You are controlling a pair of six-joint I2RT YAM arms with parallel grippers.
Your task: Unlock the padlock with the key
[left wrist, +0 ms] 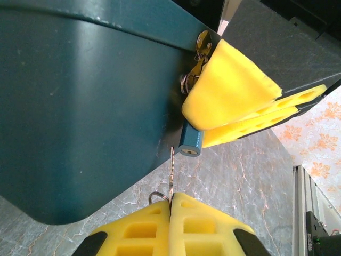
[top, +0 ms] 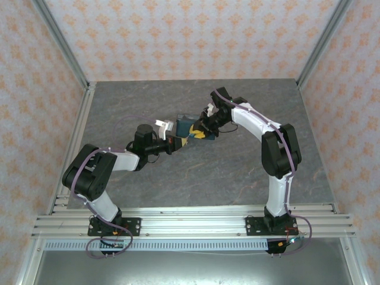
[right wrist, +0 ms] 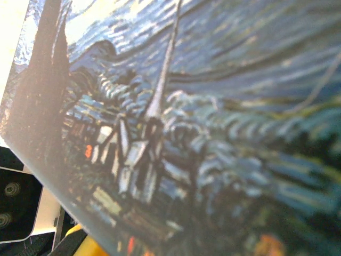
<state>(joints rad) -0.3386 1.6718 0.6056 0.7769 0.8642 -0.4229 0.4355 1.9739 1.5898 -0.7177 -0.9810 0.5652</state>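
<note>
The left wrist view is showing what the overhead camera is too far away to resolve. The left claw (left wrist: 171,196) is pressing its yellow fingers together at the bottom centre of the frame, clamping the key (left wrist: 171,173), whose thin blade is pointing straight up. The tip of the blade is sitting just beneath the padlock (left wrist: 190,143) and a little to its left. The padlock is hanging at the edge of the dark teal tin (left wrist: 80,106), right of centre. The right claw (left wrist: 187,118) is coming in from the upper right, its fingers pinching together over the padlock's top, so the shackle is hidden and the teal body is sticking out below. The grey surface (left wrist: 240,181) is showing behind.

The right wrist view is pressing close to the tin's painted lid, blurred, with a sliver of yellow finger at the lower left.

From overhead, both arms are reaching inward and meeting at the tin in mid-frame. The left forearm is lying low and nearly level, while the right arm is arching high with its elbow bent and its wrist dipping down and leftward.
</note>
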